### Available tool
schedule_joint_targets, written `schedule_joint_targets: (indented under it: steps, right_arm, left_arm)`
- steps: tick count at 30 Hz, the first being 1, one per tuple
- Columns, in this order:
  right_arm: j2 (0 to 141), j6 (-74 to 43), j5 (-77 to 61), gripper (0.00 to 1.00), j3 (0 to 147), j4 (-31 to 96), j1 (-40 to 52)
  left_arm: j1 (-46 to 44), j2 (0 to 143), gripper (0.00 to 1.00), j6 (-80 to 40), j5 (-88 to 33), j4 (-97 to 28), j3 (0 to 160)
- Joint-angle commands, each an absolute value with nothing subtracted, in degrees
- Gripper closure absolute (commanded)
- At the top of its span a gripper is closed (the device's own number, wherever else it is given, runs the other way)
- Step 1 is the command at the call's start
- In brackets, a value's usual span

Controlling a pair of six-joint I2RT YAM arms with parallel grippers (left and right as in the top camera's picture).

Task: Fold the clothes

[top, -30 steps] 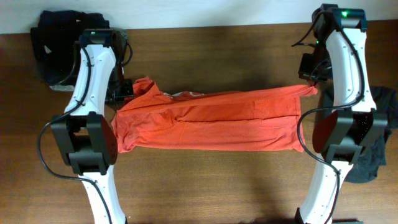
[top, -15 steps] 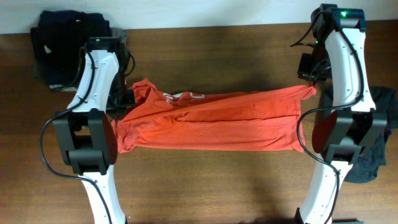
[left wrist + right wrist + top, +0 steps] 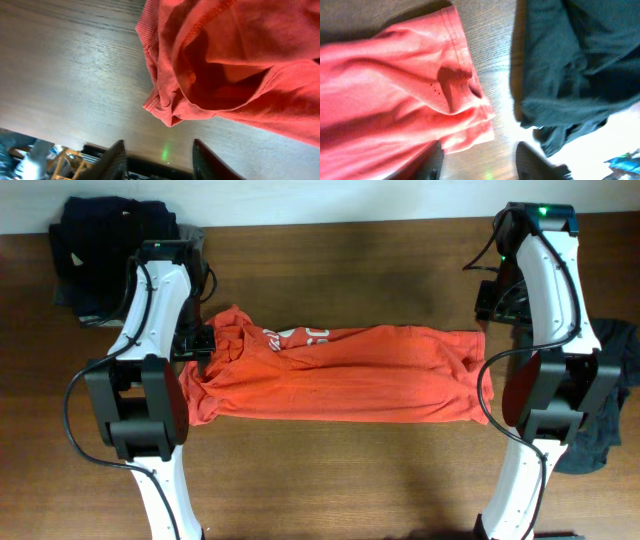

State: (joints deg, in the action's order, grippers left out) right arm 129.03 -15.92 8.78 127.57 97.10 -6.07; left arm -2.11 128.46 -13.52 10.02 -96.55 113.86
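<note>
The clothes, a red-orange T-shirt [image 3: 340, 375], lie stretched sideways across the middle of the wooden table, folded lengthwise. White lettering [image 3: 300, 336] shows near the shirt's left end. My left gripper [image 3: 198, 345] is at that bunched left end. In the left wrist view its jaws [image 3: 160, 162] stand open and empty above bare wood, with the shirt's ribbed edge [image 3: 165, 102] just ahead. My right gripper [image 3: 493, 298] hovers just beyond the shirt's right end. Its jaws [image 3: 482, 165] are open, and the hem corner [image 3: 470, 127] lies loose by the left finger.
A pile of dark garments [image 3: 105, 245] sits at the table's back left corner, behind the left arm. Another dark garment [image 3: 605, 395] lies at the right edge, close to the shirt's right end [image 3: 570, 65]. Bare wood runs in front of the shirt.
Both grippers have opened and let go of the shirt. Its right end has dropped and drawn back to the left, and the left end has slumped by the left gripper.
</note>
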Motion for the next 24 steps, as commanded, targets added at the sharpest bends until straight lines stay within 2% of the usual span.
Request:
schedule_joint_targets:
  steps: [1,4,11,13,15,16,17,18,24]
  right_arm:
    - [126.74,-16.51,9.3,0.37,127.33,97.34,-6.04]
    - [126.74,-16.51,9.3,0.22,127.33,97.25,-6.04]
    - [126.74,-16.51,9.52,0.03,127.33,95.15,-6.02]
    - [126.74,-16.51,9.72,0.0,127.33,92.88,-6.04]
    - [126.78,-16.51,9.72,0.01,127.33,91.79,-6.04]
    - [126.78,-16.45,9.72,0.01,127.33,91.5,-6.04]
    - [126.78,-15.9,9.74,0.01,127.33,91.42,-6.07]
    - [126.8,-15.09,9.74,0.01,127.33,91.44,-6.09]
    - [126.87,-12.21,9.8,0.01,127.31,91.11,-6.48]
  left_arm:
    - [-1.69,127.59,0.4,-14.09,11.03,-96.75,113.6]
    - [-1.69,127.59,0.39,-14.09,11.05,-96.75,113.6]
    - [-1.83,127.57,0.4,-14.11,10.74,-95.64,117.14]
    - [-2.09,127.57,0.38,-14.11,9.65,-91.88,118.02]
    - [-2.09,127.59,0.32,-14.06,6.48,-89.69,118.02]
    - [-2.09,127.59,0.22,-14.06,5.19,-88.84,118.02]
    - [-2.09,127.59,0.09,-14.0,4.4,-88.07,118.02]
    - [-2.09,127.59,0.01,-13.19,3.84,-87.35,118.02]
    - [-2.11,127.59,0.01,-11.27,2.68,-84.55,118.02]
